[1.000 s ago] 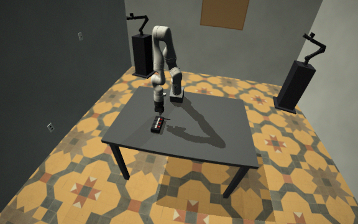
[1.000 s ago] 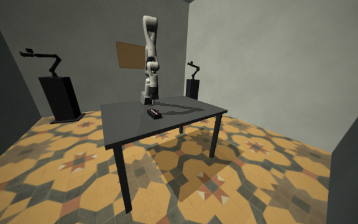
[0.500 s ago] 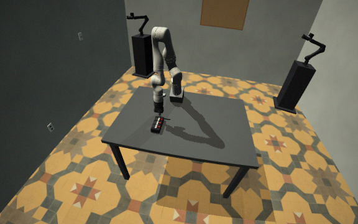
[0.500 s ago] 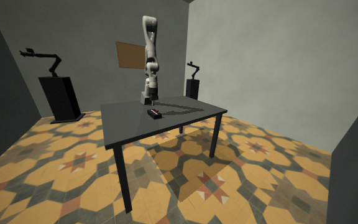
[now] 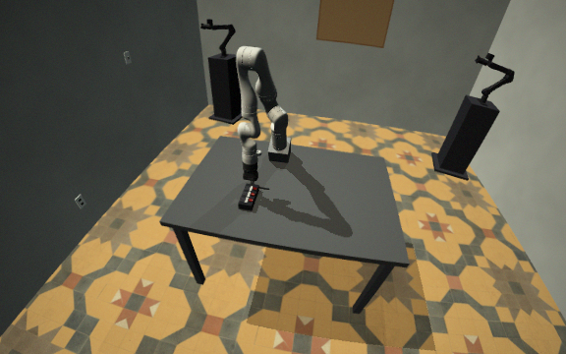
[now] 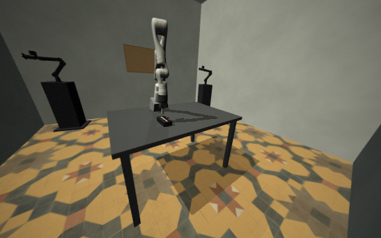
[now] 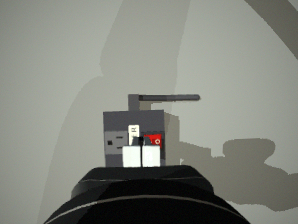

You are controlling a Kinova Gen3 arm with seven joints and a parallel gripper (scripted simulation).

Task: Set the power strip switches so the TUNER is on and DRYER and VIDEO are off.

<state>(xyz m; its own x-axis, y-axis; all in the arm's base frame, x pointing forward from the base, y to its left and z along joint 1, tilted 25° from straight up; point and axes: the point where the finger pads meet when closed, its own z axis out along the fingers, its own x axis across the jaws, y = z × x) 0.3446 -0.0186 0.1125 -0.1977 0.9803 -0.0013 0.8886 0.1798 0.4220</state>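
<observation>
Fingertips of the gripper are pressed tight together with nothing between them, two pale pads side by side in the wrist view, hanging just above the near end of the power strip.

Around them, the room: a patterned tile floor in orange and grey, and a dark grey table standing on it. Two black pedestals with small dark arms sit off by the walls, well apart from the table. On the table's far edge stands the white arm, which rises, folds over at the top and comes straight down, so the wrist points at the tabletop.

Just below the wrist lies the power strip, a small black bar flat on the table, face up, in the half of the table farther from the arm's base. Its long axis runs roughly away from the base toward the table's front edge, slightly slanted in the top view. A row of red switches runs along that axis. From the end nearest the gripper a short dark cord stub sticks out sideways. The switch labels are too small to read, and I cannot tell which way each rocker is tipped.
</observation>
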